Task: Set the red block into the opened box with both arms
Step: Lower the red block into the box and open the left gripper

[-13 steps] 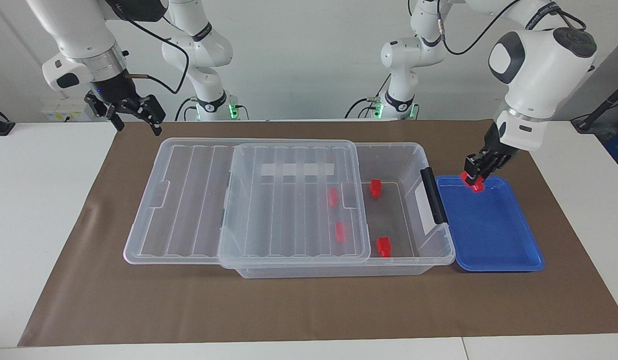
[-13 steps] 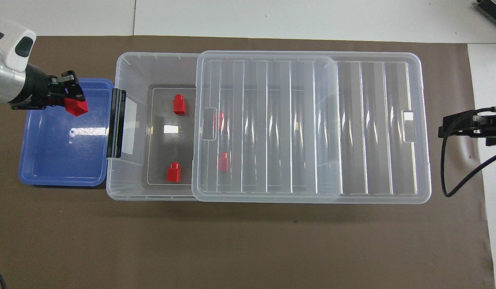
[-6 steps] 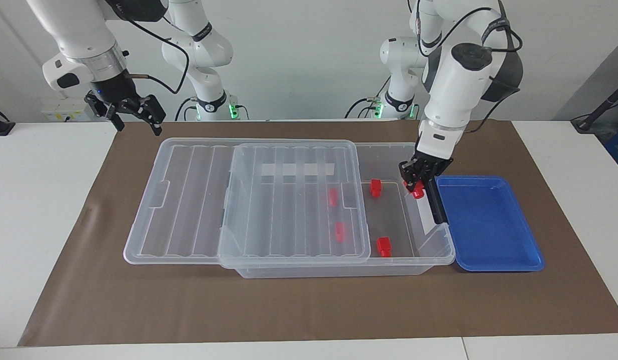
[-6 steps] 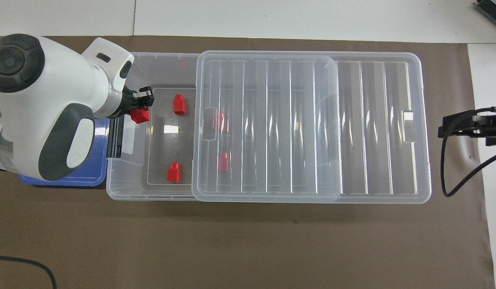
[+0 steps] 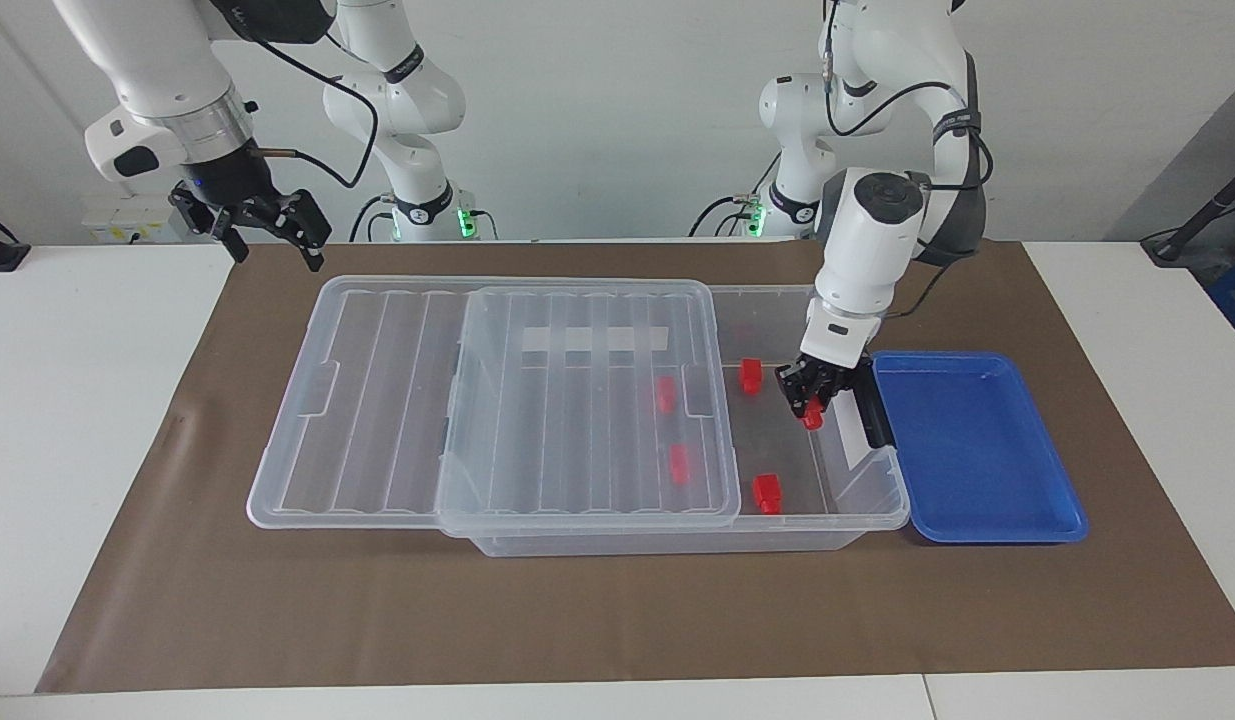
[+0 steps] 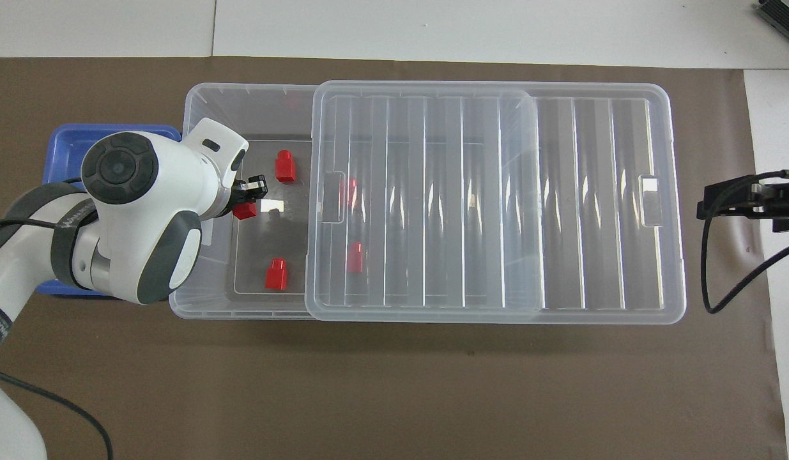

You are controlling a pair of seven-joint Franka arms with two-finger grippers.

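The placing step was in hand: the left gripper (image 5: 810,404) was clamped on the red block (image 5: 813,419) and held it at about the height of the box's rim, over the uncovered end near the black handle (image 5: 867,400). The next move, as I judged it, called for lowering further and parting the fingers so the block settled on the floor clear of the other red blocks (image 5: 767,493). The right gripper (image 5: 267,225) waited with fingers apart above the table's corner at the right arm's end. The box was clear, thin-walled plastic; its ribbed lid (image 5: 587,400) covered part of the opening. The blue tray (image 5: 977,450) by the handle was shallow and glossy
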